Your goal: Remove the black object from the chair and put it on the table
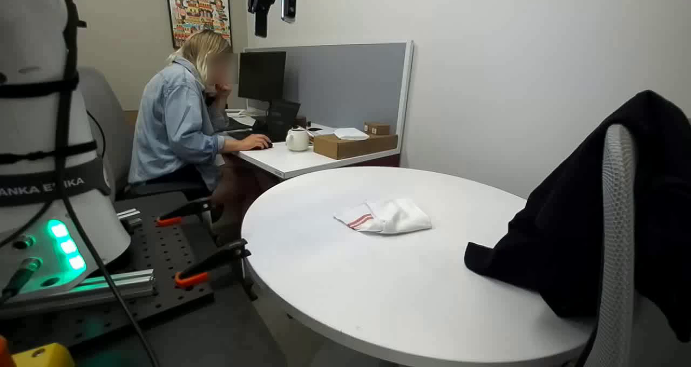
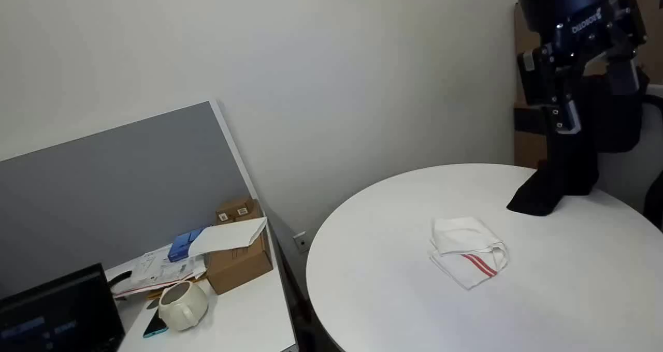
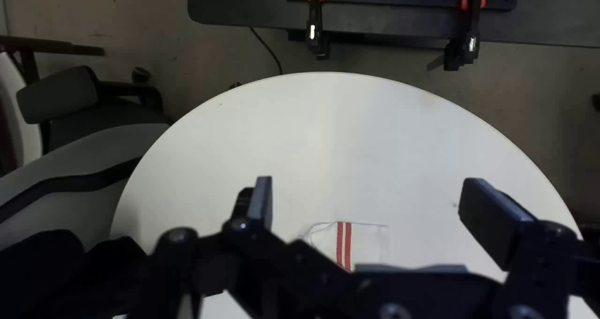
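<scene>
The black object (image 1: 561,232), a piece of dark fabric, is draped over the back of the mesh chair (image 1: 619,237). Its lower part extends over the rim of the round desk (image 1: 345,280); the lowest corner touches the desk surface.

The end effector (image 3: 368,201) is positioned above the desk with its jaws set wide apart; the desk surface is visible through the gap. In an exterior view, the end effector overlaps the black object along the line of sight.

A white cloth (image 2: 469,248) with two red stripes lies folded on the desk, apart from the black object. In the wrist view, the end effector partly covers this cloth.

The robot base (image 1: 60,216) shows three lit green indicators (image 1: 68,246) and stands beside a perforated plate (image 1: 173,237). Two clamps (image 1: 216,262) with orange pads are located at the plate edge facing the desk.

A person (image 1: 173,119) in a light blue shirt sits at a side desk (image 1: 291,161), which carries a monitor (image 1: 263,75), a laptop (image 1: 280,121), a white vessel (image 1: 297,140) and a cardboard box (image 1: 345,147).
</scene>
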